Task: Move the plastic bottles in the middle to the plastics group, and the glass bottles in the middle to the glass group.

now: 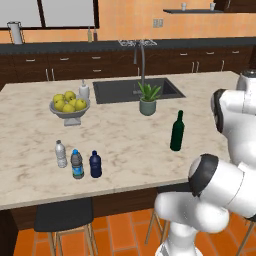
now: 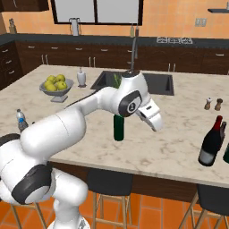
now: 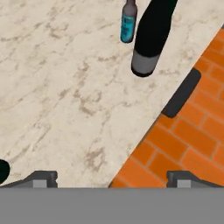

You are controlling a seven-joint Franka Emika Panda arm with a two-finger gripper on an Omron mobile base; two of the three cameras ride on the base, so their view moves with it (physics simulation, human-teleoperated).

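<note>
A plain dark green wine bottle (image 1: pixel 176 131) stands upright mid-counter; in the right base view its lower body (image 2: pixel 118 128) shows below my forearm. My gripper (image 2: pixel 155 122) hangs open and empty above the counter to its right, fingertips (image 3: pixel 42 177) spread wide over bare marble near the front edge. The near-black wine bottle with reddish neck and pale label (image 2: pixel 211 143) stands at the right end, and the hand view shows it (image 3: pixel 149 35) beside a small teal bottle (image 3: pixel 128 22). At the left, the navy bottle (image 1: pixel 95 164) stands next to the grey blue-labelled bottle (image 1: pixel 76 164) and the clear bottle (image 1: pixel 60 153).
A bowl of yellow fruit (image 1: pixel 69 106), a soap dispenser (image 1: pixel 84 90), the sink (image 1: pixel 135 90) and a potted plant (image 1: pixel 148 99) lie further back. Salt and pepper shakers (image 2: pixel 213 103) stand at the right. Dark stools (image 3: pixel 181 94) sit below the counter's front edge over orange tiles.
</note>
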